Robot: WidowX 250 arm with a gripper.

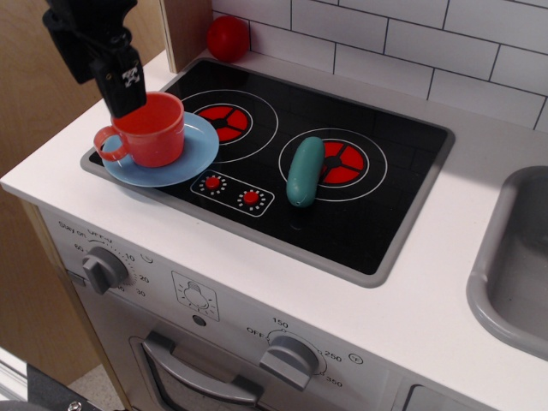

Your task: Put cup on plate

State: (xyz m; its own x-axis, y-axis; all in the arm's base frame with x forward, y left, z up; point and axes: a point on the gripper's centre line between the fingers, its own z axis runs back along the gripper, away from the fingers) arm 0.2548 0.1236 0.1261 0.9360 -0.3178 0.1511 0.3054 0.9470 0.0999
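The red-orange cup [154,130] stands upright on the light blue plate [199,154], its loop handle pointing left. The plate lies on the front left corner of the black toy stove top [385,214]. My gripper [125,91] hangs just above the cup's back left rim, clear of the cup and holding nothing. Only one black finger with a white tag shows plainly, and the jaws look parted.
A teal oblong toy [305,171] lies on the right burner. A red ball [228,38] sits at the back by the tiled wall. A wooden panel [184,30] stands behind the plate. A grey sink [514,257] is at the right.
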